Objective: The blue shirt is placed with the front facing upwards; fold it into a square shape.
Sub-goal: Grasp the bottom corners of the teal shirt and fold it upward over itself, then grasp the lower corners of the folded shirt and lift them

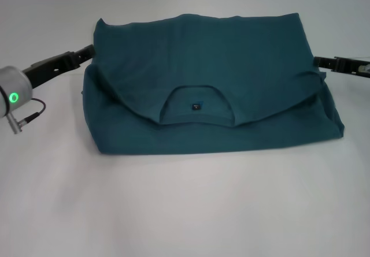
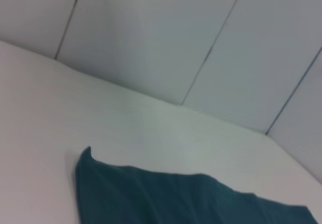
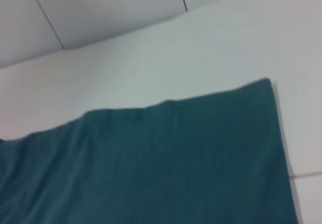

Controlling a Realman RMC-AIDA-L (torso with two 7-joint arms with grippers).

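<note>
Item: blue shirt (image 1: 214, 60), dark teal, lying on a white table (image 1: 185, 211), roughly centred in the head view and slightly toward the far side.

Condition: partly folded. A plain teal layer is doubled over the garment, leaving a curved fold line across the middle. The neck opening with its small black label (image 1: 196, 106) shows just above that fold, facing the robot. No chest print is visible.

Orientation: long axis runs left to right across the table. The collar points toward the robot; the straight folded edge lies on the far side, with a small peaked corner at far left.

Left gripper (image 1: 88, 52): at the shirt's left edge, level with the upper layer, its dark fingertip touching or just beside the cloth. Whether it grips the fabric cannot be told, nor how far it is parted. The left wrist view shows the shirt's far edge, with the peaked corner at left, against the table and a panelled wall (image 2: 201, 43).

Right gripper (image 1: 319, 62): at the shirt's right edge, level with the fold line, touching or just beside the fabric. It is about half open; any hold cannot be told. The right wrist view shows a wide stretch of teal cloth (image 3: 166, 163) with a square corner.
</note>
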